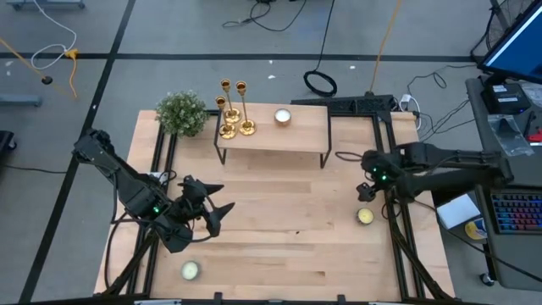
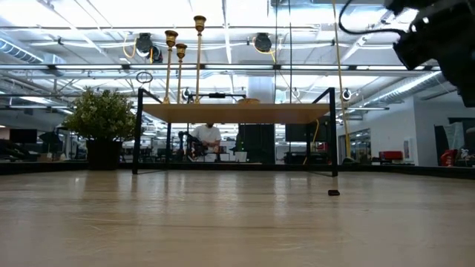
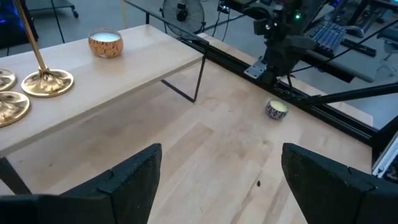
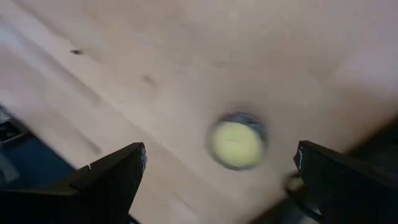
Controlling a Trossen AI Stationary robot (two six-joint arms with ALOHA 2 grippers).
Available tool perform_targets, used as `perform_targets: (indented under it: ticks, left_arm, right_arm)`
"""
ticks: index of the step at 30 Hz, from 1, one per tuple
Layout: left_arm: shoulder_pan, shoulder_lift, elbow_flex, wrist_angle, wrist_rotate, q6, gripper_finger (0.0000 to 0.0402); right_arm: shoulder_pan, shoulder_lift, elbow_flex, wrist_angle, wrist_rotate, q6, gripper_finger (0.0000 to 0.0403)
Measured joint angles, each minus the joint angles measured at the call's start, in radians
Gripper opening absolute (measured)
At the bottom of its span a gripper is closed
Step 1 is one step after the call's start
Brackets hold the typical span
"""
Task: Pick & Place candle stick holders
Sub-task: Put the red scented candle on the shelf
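Three gold candle stick holders (image 1: 235, 119) stand on their round bases at the left end of a small raised wooden shelf (image 1: 296, 135) at the table's far side; their bases (image 3: 46, 82) show in the left wrist view. My left gripper (image 1: 222, 202) hovers open over the table's near left, pointing toward the shelf, with nothing between its fingers (image 3: 130, 180). My right gripper (image 1: 369, 188) hangs open at the table's right edge, above a small yellow candle (image 4: 237, 143) and clear of it.
A white candle (image 1: 282, 117) sits on the shelf's right half. A green plant (image 1: 181, 113) stands at the table's far left corner. One more candle (image 1: 190, 270) lies near the front left. Black frame rails (image 1: 398, 229) run along the table's sides.
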Motion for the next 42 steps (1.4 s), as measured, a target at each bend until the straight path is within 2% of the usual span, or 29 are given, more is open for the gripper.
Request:
perform_targets:
  ticks: [4,8,12,24,28,31,42]
  left_arm:
    - [0.000,0.000,0.000,0.000,-0.001,-0.002,0.0326]
    - [0.000,0.000,0.000,0.000,-0.002,-0.001,0.0326]
    - [0.000,0.000,0.000,0.000,-0.002,0.002,0.0326]
    - [0.000,0.000,0.000,-0.001,-0.001,0.022,0.0326]
    - [0.000,0.000,0.000,-0.003,0.000,0.023,0.0326]
    - [0.000,0.000,0.000,-0.003,0.003,0.023,0.0326]
    - [0.000,0.000,0.000,-0.004,0.027,0.027,0.0326]
  right_arm:
    - [0.098,0.052,0.000,0.079,0.026,0.095,0.0397]
    - [0.160,0.112,-0.012,0.024,0.102,0.177,0.0397]
    - [0.211,0.149,-0.060,0.021,0.110,0.288,0.0399]
    - [0.334,0.166,-0.144,0.109,0.162,0.569,0.0398]
    - [0.375,0.171,-0.201,0.224,0.142,0.641,0.0398]
    - [0.389,0.171,-0.249,0.297,0.135,0.699,0.0398]
    - [0.399,0.171,-0.300,0.311,0.175,0.756,0.0398]
